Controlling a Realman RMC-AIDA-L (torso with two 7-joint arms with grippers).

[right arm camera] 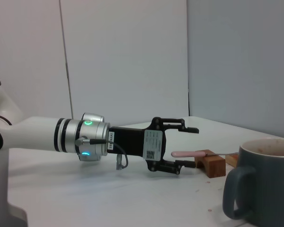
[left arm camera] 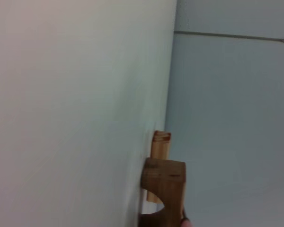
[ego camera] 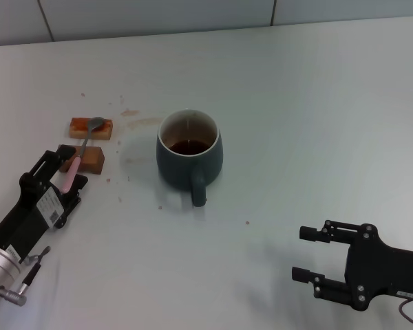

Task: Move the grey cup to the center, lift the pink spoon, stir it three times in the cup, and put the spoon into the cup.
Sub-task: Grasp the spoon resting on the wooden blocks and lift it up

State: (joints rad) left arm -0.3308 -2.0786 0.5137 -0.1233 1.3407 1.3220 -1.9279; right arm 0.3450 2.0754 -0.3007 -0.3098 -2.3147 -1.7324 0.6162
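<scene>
grey cup (ego camera: 190, 157) sits near mid-table, handle toward the robot, dark liquid inside, so the centering step looks done or close to it. pink spoon (ego camera: 78, 157) not yet lifted: it lies bridged across two brown blocks (ego camera: 91, 128), metal bowl on the far block, pink handle running over the near block toward the robot. left gripper (ego camera: 63, 170) is low at the handle end, jaws spread wide, one above and one below the handle, not closed on it as far as the views show. judgement: this is the approach to the spoon grasp; left to do are close, lift, three stirs, drop the spoon in the cup. right gripper (ego camera: 308, 254) hangs over the table (ego camera: 316, 117) at the near right, well apart from the cup, jaws apart and holding nothing, looks idle. view differences: head view gives the layout, spoon left of the cup, some stains and crumbs on the table between them. right wrist view gives the side profile the head view lacks: the left gripper's jaws bracketing the pink handle tip, with a clear gap above it, cup rim and handle in the foreground. left wrist view shows only the table surface and the two blocks edge-on, plus a sliver of pink at the frame edge; no jaws visible there, no cup.
</scene>
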